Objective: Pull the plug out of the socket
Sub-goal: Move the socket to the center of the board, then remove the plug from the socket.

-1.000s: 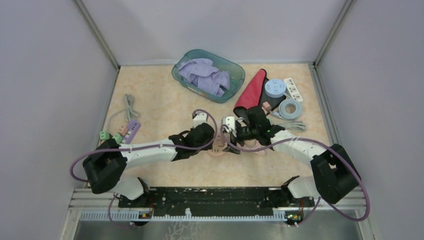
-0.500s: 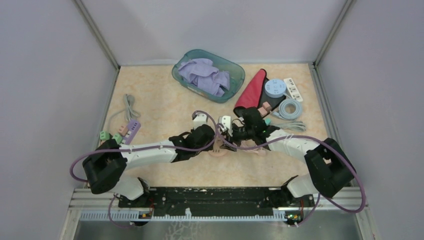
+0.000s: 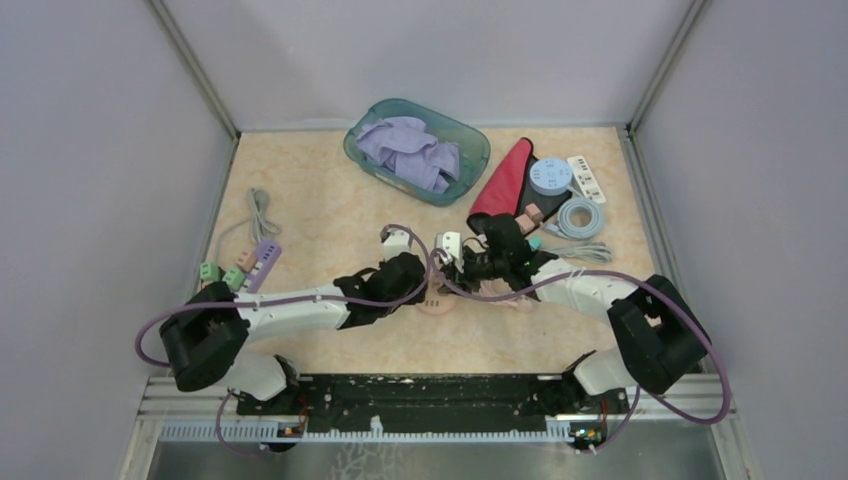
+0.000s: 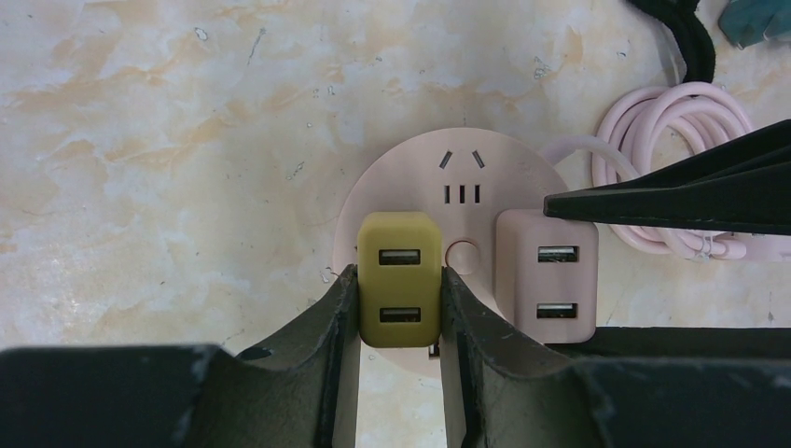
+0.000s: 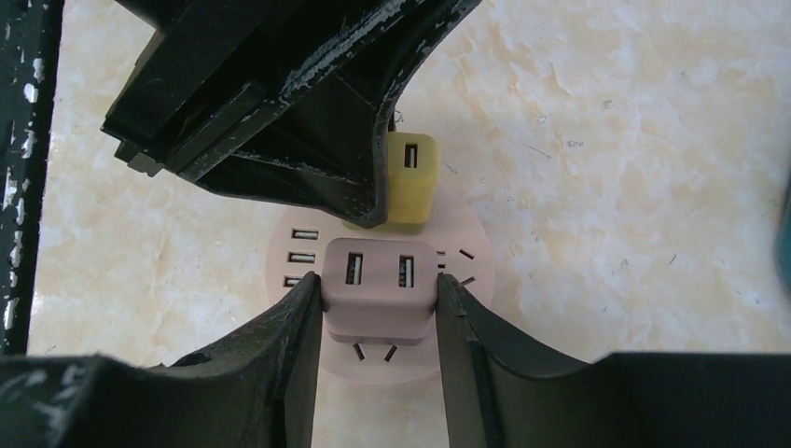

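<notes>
I clamp my left jaws on the yellow plug and my right jaws on the pink plug, both seated in the round pink socket flat on the bench, presumably so one steadies while the other pulls.

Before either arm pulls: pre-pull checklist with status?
1. Left gripper fingers against both sides of the yellow plug: ok.
2. Right gripper fingers against both sides of the pink plug: ok.
3. Both plugs seated in the round socket: ok.
4. Socket body itself gripped: not ok, both grippers are on plugs.
5. Clearance between the two grippers: cannot tell, they crowd each other.
6. Pink cord free of the right fingers: cannot tell.
</notes>
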Available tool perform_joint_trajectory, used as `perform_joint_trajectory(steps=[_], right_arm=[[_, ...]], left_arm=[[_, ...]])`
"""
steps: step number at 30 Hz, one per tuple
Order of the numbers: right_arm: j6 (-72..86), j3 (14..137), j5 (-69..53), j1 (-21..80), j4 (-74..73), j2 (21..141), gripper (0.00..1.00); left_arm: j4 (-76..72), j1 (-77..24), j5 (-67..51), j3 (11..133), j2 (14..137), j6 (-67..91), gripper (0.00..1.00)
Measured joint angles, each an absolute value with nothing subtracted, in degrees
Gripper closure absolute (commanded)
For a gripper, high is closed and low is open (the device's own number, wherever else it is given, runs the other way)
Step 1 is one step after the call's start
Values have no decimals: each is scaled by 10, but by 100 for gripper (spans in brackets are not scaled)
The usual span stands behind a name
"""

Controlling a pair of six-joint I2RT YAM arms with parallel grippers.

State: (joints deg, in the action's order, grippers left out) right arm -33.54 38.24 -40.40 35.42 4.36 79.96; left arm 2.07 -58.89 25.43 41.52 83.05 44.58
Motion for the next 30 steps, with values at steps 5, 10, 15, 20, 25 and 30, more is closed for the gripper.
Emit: perform_joint_trajectory(steps=[5, 10, 15, 20, 25, 30], right_arm=[[-345, 382, -412, 358, 45, 799, 95], [-295, 382, -400, 360, 61, 799, 100], [-267, 374, -420, 339, 76, 800, 100], [-293, 358, -469, 324, 81, 793, 100], [-321, 345, -457, 345, 85, 777, 100], [-271, 345, -437, 351, 109, 780, 100]], left_arm=[[17, -591, 256, 410, 827, 450, 100], [17, -591, 259, 410, 827, 452, 100], [8, -591, 259, 400, 819, 455, 100], [3, -592, 256, 393, 813, 457, 100], [6, -596, 255, 394, 813, 454, 100], [7, -596, 252, 396, 815, 454, 100]])
